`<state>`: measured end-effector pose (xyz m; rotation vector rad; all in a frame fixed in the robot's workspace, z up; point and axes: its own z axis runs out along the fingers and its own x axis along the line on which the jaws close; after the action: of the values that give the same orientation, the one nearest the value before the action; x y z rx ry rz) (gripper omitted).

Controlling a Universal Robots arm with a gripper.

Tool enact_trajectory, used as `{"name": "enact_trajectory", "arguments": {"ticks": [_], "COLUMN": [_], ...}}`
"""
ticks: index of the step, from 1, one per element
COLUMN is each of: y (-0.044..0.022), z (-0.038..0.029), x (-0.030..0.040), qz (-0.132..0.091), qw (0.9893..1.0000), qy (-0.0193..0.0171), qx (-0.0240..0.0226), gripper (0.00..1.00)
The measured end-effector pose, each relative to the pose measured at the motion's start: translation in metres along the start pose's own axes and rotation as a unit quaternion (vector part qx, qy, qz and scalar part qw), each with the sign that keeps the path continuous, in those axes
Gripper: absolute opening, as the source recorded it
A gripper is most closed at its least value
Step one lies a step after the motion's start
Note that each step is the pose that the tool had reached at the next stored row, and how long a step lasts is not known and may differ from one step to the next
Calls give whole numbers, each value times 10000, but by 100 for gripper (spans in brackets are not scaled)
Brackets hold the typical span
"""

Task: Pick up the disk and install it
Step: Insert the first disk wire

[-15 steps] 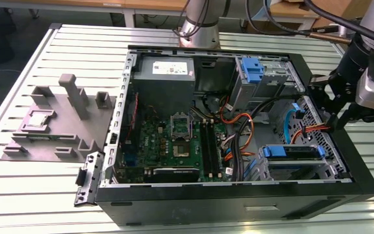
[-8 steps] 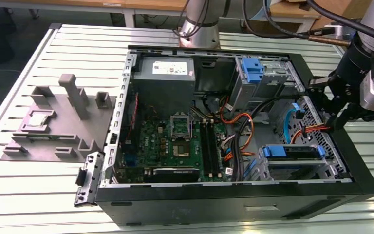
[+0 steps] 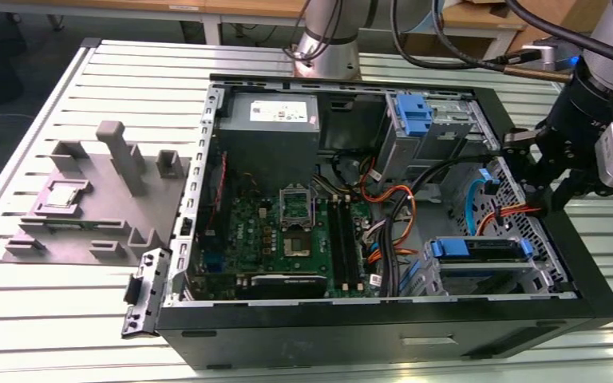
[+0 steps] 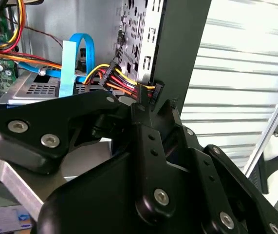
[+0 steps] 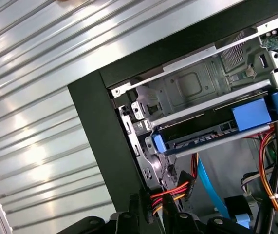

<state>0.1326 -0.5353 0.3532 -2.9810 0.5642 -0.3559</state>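
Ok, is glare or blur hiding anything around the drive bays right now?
First wrist view: bright glare streaks on the table slats, but the disk in its bay reads clearly. Second wrist view: the window side is washed out and the close gripper body looks soft. Exterior view: even light.

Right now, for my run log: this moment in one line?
hand: at case wall | disk: in drive bay, apart from hand

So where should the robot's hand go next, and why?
Probably nowhere else yet: stay at the case wall and close on the end of the orange cables. The hand hangs by the case wall above the orange cables, apart from the disk, so it likely grips the cable end first.
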Motion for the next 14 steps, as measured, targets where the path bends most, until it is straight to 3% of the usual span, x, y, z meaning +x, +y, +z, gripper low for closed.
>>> {"name": "enact_trajectory", "arguments": {"ticks": [2, 5, 9, 14], "y": [-1, 1, 4, 4], "z": [12, 34, 61, 57], "x": [1, 1, -5, -5], "qz": [-72, -103, -110, -110], "qw": [10000, 9999, 9999, 9999], "qy": [9, 59, 128, 129], "qx": [-2, -24, -5, -4], "gripper": [33, 33, 33, 17]}}
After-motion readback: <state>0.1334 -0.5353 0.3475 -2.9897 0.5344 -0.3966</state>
